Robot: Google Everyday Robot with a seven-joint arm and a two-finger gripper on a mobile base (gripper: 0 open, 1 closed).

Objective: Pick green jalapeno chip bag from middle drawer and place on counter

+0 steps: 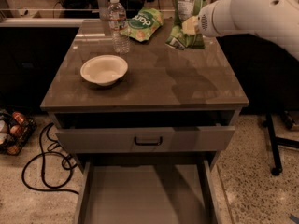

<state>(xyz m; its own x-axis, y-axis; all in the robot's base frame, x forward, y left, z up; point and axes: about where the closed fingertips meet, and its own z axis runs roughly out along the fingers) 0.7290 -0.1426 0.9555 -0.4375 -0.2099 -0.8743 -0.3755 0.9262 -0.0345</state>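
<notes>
The green jalapeno chip bag [186, 14] stands upright at the far right of the counter [159, 80], white nutrition panel showing, its lower end at the counter's surface. My gripper [190, 27] is at the end of the white arm that reaches in from the right. It is shut on the bag's middle, with one pale finger in front of the foil. The middle drawer [145, 197] is pulled out at the bottom, and its plain grey floor is bare.
A white bowl [103, 70] sits on the counter's left. A water bottle [119, 24] and a lighter green "pop" bag [142, 24] stand at the back. The handled drawer [147, 140] is slightly open. A basket [11, 132] and cables [42, 171] lie left, a chair base [275, 143] right.
</notes>
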